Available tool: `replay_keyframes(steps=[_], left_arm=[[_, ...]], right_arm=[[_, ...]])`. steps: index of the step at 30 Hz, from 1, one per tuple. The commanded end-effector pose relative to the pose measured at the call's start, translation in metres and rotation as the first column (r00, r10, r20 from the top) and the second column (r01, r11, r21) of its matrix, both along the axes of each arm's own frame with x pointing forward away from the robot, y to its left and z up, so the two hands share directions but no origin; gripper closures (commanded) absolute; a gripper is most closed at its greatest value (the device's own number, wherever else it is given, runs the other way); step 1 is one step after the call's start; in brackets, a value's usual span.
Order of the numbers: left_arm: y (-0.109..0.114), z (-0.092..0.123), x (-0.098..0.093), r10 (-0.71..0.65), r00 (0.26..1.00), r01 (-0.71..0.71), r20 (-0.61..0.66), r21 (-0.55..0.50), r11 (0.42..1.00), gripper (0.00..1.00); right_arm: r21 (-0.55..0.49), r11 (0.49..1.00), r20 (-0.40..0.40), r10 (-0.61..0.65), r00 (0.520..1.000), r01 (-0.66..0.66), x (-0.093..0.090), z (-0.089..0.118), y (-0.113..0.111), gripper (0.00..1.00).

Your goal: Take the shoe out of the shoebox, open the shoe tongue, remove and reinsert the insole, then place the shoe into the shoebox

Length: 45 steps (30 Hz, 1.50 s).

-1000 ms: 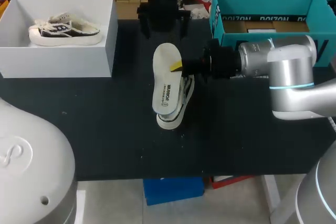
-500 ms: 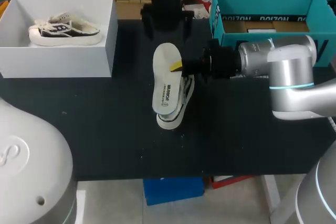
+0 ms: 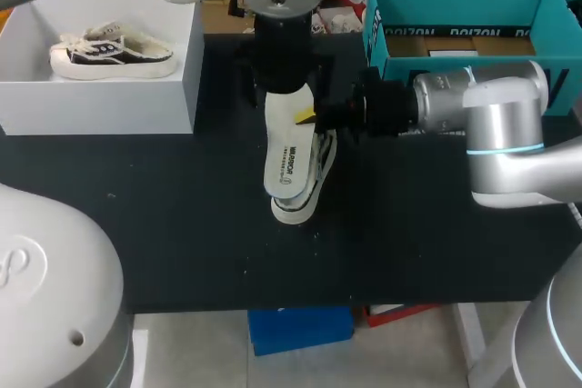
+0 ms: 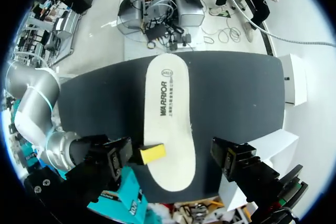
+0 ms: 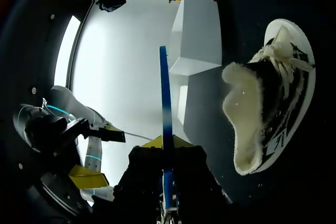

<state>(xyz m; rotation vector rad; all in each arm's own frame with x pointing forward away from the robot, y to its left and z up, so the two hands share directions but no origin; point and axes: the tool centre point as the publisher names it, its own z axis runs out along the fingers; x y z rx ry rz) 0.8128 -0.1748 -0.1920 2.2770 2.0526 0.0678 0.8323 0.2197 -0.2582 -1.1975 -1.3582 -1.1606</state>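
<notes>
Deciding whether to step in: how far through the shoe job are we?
Done: the shoe lies on the table, out of any box, and the insole is out of it. In hand: the right gripper holds the insole by its edge over the shoe, with the left arm above it. Left: reinserting the insole, then boxing the shoe.

At the middle of the table (image 3: 182, 224) lay a shoe (image 3: 318, 165), the insole (image 3: 287, 147) just above it in the right gripper (image 3: 307, 115). The left arm (image 3: 277, 34) hung over the insole's far end. Far left stood an open box (image 3: 100, 102) with a second shoe (image 3: 111, 50) inside; far right, the shoebox (image 3: 436, 38).
</notes>
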Motion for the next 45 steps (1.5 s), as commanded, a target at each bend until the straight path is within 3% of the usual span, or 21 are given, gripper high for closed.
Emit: replay_keyframes(steps=[1, 5, 11, 16, 21, 26, 31, 45], left_arm=[[0.008, -0.001, -0.028, -0.009, 0.998, 0.010, 0.056, -0.019, 1.000, 0.00], [0.003, -0.002, -0.052, -0.034, 0.998, 0.035, 0.048, -0.027, 0.999, 0.00], [0.005, 0.000, -0.073, -0.035, 0.998, 0.039, 0.049, -0.081, 0.996, 0.00], [0.020, -0.004, -0.080, 0.001, 0.999, 0.007, 0.032, -0.245, 0.970, 0.00], [0.036, -0.011, -0.081, 0.017, 1.000, -0.026, -0.023, -0.475, 0.880, 0.00], [0.049, -0.018, -0.076, -0.001, 1.000, -0.012, -0.021, -0.632, 0.775, 0.00], [0.059, -0.020, -0.071, -0.065, 0.998, 0.052, 0.014, -0.777, 0.628, 0.00], [0.059, -0.020, -0.071, -0.065, 0.998, 0.052, 0.014, -0.777, 0.628, 0.00]], right_arm=[[-0.003, 1.000, -0.001, -0.002, 1.000, 0.002, -0.001, 0.000, 0.000, 1.00], [-0.003, 1.000, -0.001, -0.002, 1.000, 0.002, -0.001, 0.000, 0.000, 1.00], [-0.003, 1.000, -0.001, -0.002, 1.000, 0.002, -0.001, 0.000, 0.000, 1.00], [-0.003, 1.000, -0.001, -0.002, 1.000, 0.002, -0.001, 0.000, 0.000, 1.00], [-0.003, 1.000, -0.001, -0.002, 1.000, 0.002, -0.001, 0.000, 0.000, 1.00], [-0.003, 1.000, -0.001, -0.002, 1.000, 0.002, -0.001, 0.000, 0.000, 1.00], [-0.003, 1.000, -0.001, -0.002, 1.000, 0.002, -0.001, 0.000, 0.000, 1.00], [-0.003, 1.000, -0.001, -0.002, 1.000, 0.002, -0.001, 0.000, 0.000, 1.00]])
